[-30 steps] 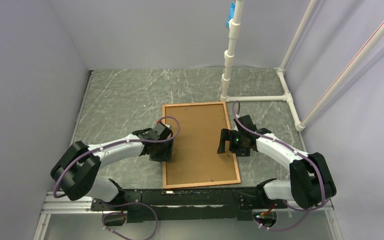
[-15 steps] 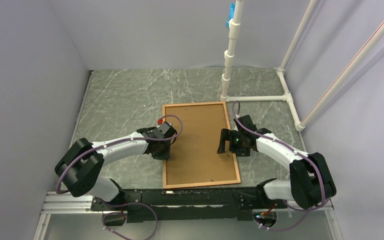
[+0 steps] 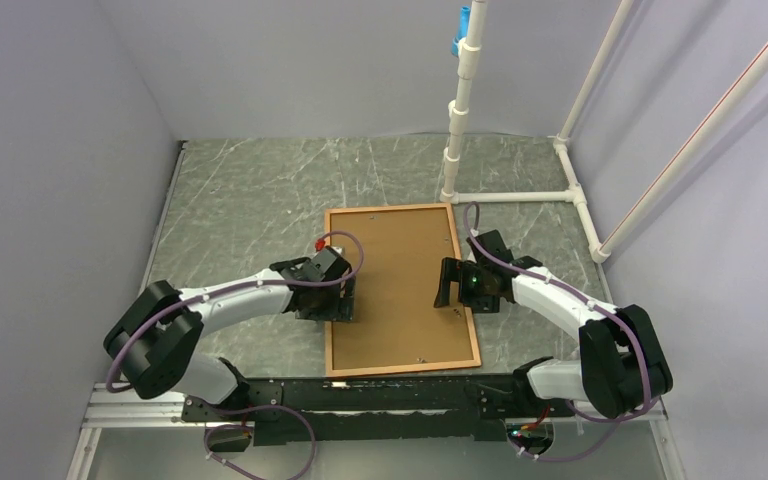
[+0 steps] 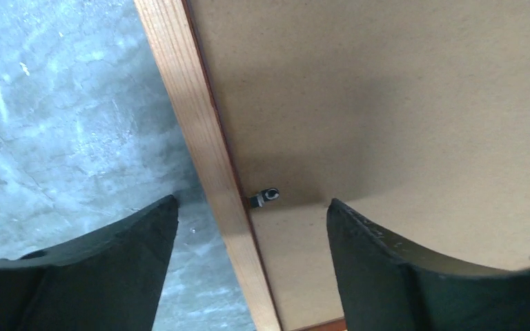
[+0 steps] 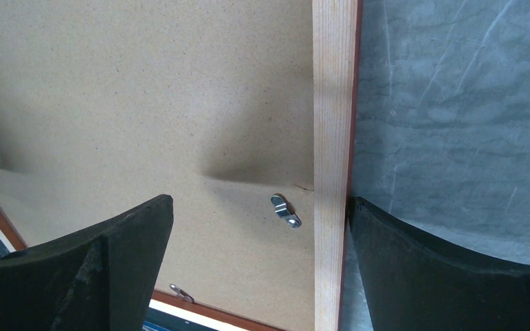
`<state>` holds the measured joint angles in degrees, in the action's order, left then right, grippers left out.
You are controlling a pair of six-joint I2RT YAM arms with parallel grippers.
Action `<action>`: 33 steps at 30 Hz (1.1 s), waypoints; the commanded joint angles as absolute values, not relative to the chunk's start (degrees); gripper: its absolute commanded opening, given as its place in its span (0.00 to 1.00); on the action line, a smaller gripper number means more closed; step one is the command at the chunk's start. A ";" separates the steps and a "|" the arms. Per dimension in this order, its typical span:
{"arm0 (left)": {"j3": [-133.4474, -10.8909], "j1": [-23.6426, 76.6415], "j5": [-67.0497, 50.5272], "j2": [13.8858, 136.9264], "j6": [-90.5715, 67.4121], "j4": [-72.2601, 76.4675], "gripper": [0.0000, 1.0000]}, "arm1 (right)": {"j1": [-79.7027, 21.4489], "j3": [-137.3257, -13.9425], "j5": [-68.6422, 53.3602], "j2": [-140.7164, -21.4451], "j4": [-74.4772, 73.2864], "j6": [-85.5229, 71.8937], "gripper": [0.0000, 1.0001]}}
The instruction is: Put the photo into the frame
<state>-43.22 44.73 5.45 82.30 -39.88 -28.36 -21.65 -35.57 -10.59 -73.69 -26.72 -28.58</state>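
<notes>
The frame point(image 3: 390, 209) lies face down on the table with the brown backing board point(image 3: 400, 290) filling it. The photo is hidden. My left gripper point(image 3: 338, 308) is open and straddles the frame's left rail point(image 4: 200, 138), one finger point(image 4: 110, 262) over the table and the other point(image 4: 400, 269) over the board, with a small metal clip point(image 4: 266, 198) between them. My right gripper point(image 3: 450, 292) is open across the right rail point(image 5: 332, 138), and a silver turn clip point(image 5: 285, 210) lies between its fingers on the board point(image 5: 145, 89).
A white pipe stand point(image 3: 457, 110) rises behind the frame, with pipes point(image 3: 520, 196) running along the table to the right. Grey walls close the left, back and right sides. Another clip point(image 5: 179, 292) sits on the frame's near rail.
The left arm shifted slightly at the frame's left rail and came back to nearly the same spot. The right arm and the frame have not moved.
</notes>
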 commanded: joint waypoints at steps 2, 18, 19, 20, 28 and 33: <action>-41.06 43.47 2.08 76.40 -40.83 -22.81 0.86 | -23.94 -36.56 -13.34 -74.51 -26.15 -29.42 0.99; -33.49 34.43 7.49 66.49 -43.86 -28.57 0.88 | -34.54 -44.68 -1.60 -78.99 -33.38 -30.30 0.97; -33.68 34.45 7.69 66.76 -43.79 -28.78 0.88 | -34.54 -44.47 -0.35 -78.49 -33.94 -30.10 0.97; -33.87 34.44 7.50 67.10 -43.70 -28.68 0.88 | -34.53 -44.07 -0.12 -78.17 -34.35 -29.94 0.96; -34.19 34.44 5.78 69.98 -43.38 -26.97 0.87 | -34.74 -40.96 2.11 -80.11 -33.04 -30.05 0.85; -34.11 34.45 5.60 69.68 -43.20 -27.04 0.86 | -35.63 -41.62 2.57 -81.99 -32.96 -30.50 0.74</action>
<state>-33.12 34.61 5.87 69.60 -42.92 -27.66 -34.85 -41.25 0.60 -80.66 -32.93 -30.06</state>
